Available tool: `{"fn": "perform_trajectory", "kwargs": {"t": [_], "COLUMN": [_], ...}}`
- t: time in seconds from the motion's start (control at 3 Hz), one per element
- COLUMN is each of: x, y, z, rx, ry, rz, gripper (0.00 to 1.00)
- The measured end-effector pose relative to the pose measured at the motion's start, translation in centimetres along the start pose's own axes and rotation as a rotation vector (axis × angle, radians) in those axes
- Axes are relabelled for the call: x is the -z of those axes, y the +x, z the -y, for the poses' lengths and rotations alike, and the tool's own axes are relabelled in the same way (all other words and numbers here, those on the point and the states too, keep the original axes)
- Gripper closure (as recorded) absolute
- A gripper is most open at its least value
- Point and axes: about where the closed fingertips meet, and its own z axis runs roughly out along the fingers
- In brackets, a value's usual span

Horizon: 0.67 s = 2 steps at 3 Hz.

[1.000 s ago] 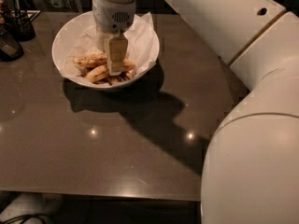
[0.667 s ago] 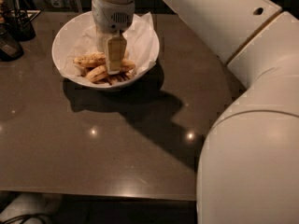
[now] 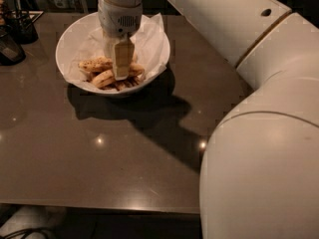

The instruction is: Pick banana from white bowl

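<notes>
The white bowl [image 3: 70, 39] stands at the back left of the dark table, lined with crumpled white paper [image 3: 152, 36]. Several bananas lie in it. A plump, smoother yellow-tan banana [image 3: 104, 78] lies at the bowl's front. A brown-speckled one [image 3: 93, 63] lies just behind it. My gripper [image 3: 121, 73] reaches straight down into the bowl from above. Its tip is on or just over the bananas, at the right end of the yellow-tan one. It hides the bananas' middle parts.
Small dark containers [image 3: 20, 26] stand at the table's far left edge. The dark table [image 3: 99, 158] stretches toward the front. My large white arm [image 3: 259, 133] fills the right side and casts a shadow to the right of the bowl.
The gripper has stayed down in the bowl over the bananas. The rest of the arm has shifted slightly to the left.
</notes>
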Motion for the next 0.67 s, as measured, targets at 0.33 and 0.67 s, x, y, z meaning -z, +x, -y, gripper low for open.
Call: {"fn": "perform_trajectory", "kwargs": {"t": [0.33,0.67], "x": [-0.88,-1.68], "y": [0.02,0.19], "z": [-0.09,-0.13], "rx": [0.005,0.007], "ry": [-0.021,-0.039], "rz": [0.002,0.003], "gripper": [0.45,0.49]}}
